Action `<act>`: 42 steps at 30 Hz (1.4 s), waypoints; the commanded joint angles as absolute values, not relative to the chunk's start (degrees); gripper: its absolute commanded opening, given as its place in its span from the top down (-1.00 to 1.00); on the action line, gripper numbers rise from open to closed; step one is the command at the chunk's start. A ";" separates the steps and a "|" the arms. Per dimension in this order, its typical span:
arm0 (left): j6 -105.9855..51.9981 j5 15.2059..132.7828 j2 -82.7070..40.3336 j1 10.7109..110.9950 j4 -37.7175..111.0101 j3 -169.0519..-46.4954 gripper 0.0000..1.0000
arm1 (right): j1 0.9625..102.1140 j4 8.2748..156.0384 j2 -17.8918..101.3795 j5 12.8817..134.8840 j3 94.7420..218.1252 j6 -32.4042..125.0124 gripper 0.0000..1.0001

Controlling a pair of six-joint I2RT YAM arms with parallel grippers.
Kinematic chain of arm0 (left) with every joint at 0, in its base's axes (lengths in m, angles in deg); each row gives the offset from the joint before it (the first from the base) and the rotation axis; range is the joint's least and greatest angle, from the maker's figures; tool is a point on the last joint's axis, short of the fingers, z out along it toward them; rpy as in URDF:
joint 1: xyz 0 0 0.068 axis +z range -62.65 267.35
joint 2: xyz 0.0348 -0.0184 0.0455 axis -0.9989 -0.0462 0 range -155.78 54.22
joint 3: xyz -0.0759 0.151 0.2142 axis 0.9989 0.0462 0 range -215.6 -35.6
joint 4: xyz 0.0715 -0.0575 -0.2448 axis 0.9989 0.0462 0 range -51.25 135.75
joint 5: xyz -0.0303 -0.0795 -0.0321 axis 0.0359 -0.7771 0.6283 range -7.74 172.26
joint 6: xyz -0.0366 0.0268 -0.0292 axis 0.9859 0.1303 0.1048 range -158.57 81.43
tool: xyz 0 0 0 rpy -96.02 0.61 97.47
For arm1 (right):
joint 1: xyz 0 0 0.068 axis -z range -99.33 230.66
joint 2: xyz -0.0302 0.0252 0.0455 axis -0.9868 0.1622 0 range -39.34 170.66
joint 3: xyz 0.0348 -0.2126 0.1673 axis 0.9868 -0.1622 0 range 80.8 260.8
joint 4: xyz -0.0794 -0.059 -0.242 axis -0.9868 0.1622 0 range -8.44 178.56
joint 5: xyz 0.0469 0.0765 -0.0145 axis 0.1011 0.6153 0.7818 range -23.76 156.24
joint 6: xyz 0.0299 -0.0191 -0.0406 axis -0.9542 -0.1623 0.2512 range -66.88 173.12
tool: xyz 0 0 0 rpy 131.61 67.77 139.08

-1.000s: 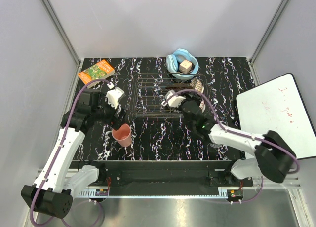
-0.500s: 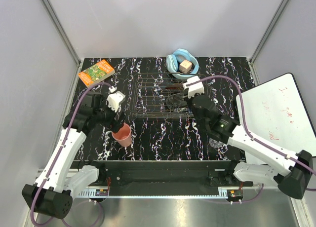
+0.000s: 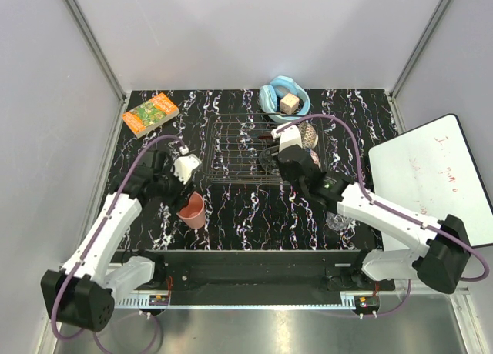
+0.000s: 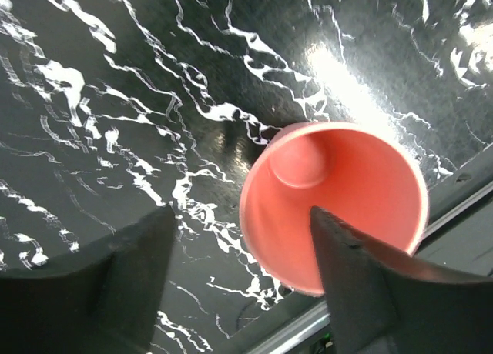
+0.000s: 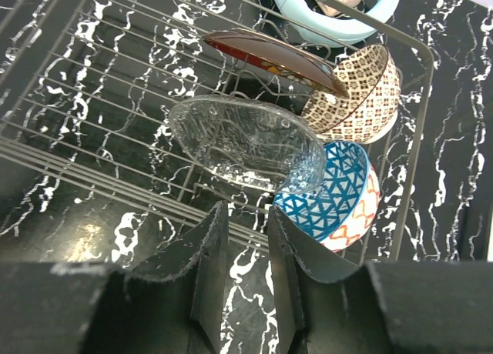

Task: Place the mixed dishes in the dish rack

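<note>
Looking down from the top external view, the rectangular thin-wire metal dish rack (image 3: 231, 150) sits mid-tabletop. The left gripper (image 3: 183, 191) hangs over the pink plastic cup (image 3: 191, 210), which stands on the black marbled tabletop (image 3: 246, 208) near its front edge, apart from the rack. The right gripper (image 3: 285, 155) hovers at the rack's right end. A clear glass cup (image 3: 337, 219) appears to stand just beside the right forearm, though it is hard to make out.

From the left wrist view, the left gripper (image 4: 240, 215) has its jaws spread. One finger is outside the pink cup (image 4: 347, 192) and the other is over its mouth, so the near wall lies between them, not yet pinched.

From the right wrist view, the right gripper (image 5: 248, 212) has its jaws only slightly apart and holds nothing. Inside the rack (image 5: 100, 100) lie a tilted clear glass bowl (image 5: 246, 146), a red floral plate (image 5: 273, 55) on edge and a small blue patterned bowl (image 5: 331, 196).

A one-wall pinch could tip or skid the light cup toward the tabletop edge. The right forearm could topple the glass cup if it swings. A low pass by the right gripper could dislodge the leaning glass bowl.
</note>
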State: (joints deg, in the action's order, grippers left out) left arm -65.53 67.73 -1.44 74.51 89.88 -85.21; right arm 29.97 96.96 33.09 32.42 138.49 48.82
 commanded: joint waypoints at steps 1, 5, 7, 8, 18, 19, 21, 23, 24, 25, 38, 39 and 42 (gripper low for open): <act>-68.81 66.97 -5.71 74.52 88.41 -84.38 -0.19 | 29.51 96.68 30.01 33.63 138.02 45.65 0.30; -69.51 65.47 -9.58 74.52 87.97 -84.73 0.20 | 29.43 96.68 29.48 33.72 137.31 44.77 0.31; -69.51 64.94 -10.20 74.52 87.88 -85.09 0.57 | 29.43 96.50 29.57 34.07 137.22 44.51 0.31; -69.34 64.85 -10.64 74.52 87.79 -85.26 0.77 | 29.42 96.59 29.74 34.16 137.23 44.51 0.31; -70.30 64.16 -3.44 75.75 93.41 -92.53 1.00 | 27.23 95.45 34.30 38.03 137.92 43.54 0.41; -70.65 61.71 -2.04 76.19 95.68 -94.30 1.00 | 26.44 94.84 35.27 38.64 138.80 43.36 0.42; -70.74 59.59 -1.07 77.68 97.28 -99.66 1.00 | 26.00 94.57 38.87 39.26 139.77 42.93 0.42; -69.26 57.39 -0.54 78.12 97.37 -104.13 1.00 | 25.82 94.22 42.73 39.61 141.35 42.57 0.42; -68.64 57.03 -0.71 78.21 97.37 -105.38 1.00 | 25.82 93.87 43.71 39.52 141.79 42.40 0.43; -67.41 56.42 -1.58 78.21 97.20 -106.43 1.00 | 25.82 93.43 44.76 39.52 142.32 42.22 0.43; -64.33 56.59 -0.98 78.30 94.47 -106.36 1.00 | 25.82 83.93 49.43 38.80 140.48 42.92 0.27; -64.41 56.68 -0.71 78.30 94.39 -106.18 1.00 | 25.65 83.93 49.35 39.78 140.30 43.18 0.17; -64.59 57.29 -0.19 78.47 94.03 -105.39 1.00 | 25.65 83.76 48.38 41.81 139.60 44.06 -0.05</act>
State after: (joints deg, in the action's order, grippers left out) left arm -65.40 58.03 -1.99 78.05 96.94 -106.13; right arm 25.92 87.45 48.89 39.59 139.67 43.10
